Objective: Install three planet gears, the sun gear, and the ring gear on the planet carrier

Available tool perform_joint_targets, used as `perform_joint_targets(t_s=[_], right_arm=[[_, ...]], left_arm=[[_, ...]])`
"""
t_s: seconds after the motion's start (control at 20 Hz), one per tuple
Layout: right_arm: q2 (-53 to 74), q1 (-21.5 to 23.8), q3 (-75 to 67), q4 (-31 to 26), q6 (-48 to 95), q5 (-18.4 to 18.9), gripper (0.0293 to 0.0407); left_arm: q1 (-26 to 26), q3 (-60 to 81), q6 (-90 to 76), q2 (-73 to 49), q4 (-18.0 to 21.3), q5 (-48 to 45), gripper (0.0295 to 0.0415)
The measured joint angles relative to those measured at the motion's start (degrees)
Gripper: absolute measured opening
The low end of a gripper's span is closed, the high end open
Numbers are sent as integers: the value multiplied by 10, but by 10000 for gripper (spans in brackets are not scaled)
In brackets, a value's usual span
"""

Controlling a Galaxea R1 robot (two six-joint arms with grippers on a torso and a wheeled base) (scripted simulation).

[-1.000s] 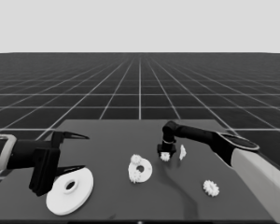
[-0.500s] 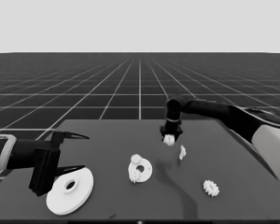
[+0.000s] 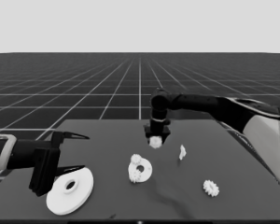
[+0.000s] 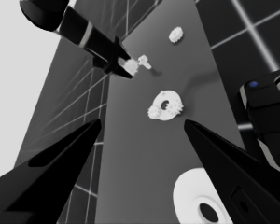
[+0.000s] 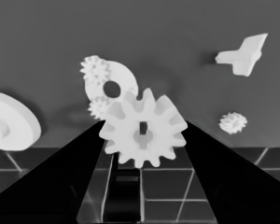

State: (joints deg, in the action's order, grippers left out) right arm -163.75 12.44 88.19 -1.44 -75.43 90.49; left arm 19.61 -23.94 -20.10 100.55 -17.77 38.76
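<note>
Smaller round part point(image 3: 141, 169) lies mid-worktop point(image 3: 224, 154); two small gears sit on it, one on the far rim point(image 3: 136, 158), one on the near rim point(image 3: 136, 175). Third gear point(image 3: 155, 142) is gripped between the right gripper's point(image 3: 156, 139) fingers, lifted above the worktop, just beyond the smaller part; right wrist view shows it large, toothed, with a slotted bore. Fourth gear point(image 3: 211, 188) lies loose to the right, well apart. One thin white piece point(image 3: 182, 151) lies between it and the held gear. Larger round part point(image 3: 70, 190) lies flat at the left end. Left gripper point(image 3: 77, 151) waits there above it, fingers spread, empty.
</note>
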Motion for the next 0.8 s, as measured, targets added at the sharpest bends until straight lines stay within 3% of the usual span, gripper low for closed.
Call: perform_joint_targets(t_s=[0.35, 0.4, 0.45, 0.5, 0.6, 0.8], right_arm=[[-24, 2, -14, -2, -39, -1, 312], [-23, -70, -17, 86, -42, -18, 312], [-27, -134, -1, 138, -32, -28, 312], [-33, -169, 20, 166, -18, -38, 312], [-41, -197, 48, 191, -2, -50, 312], [-45, -208, 63, 201, 7, -56, 312]], left_arm=[[0, 0, 0, 0, 0, 0, 385], [0, 0, 0, 0, 0, 0, 385], [0, 0, 0, 0, 0, 0, 385], [0, 0, 0, 0, 0, 0, 385], [0, 0, 0, 0, 0, 0, 385], [0, 0, 0, 0, 0, 0, 385]])
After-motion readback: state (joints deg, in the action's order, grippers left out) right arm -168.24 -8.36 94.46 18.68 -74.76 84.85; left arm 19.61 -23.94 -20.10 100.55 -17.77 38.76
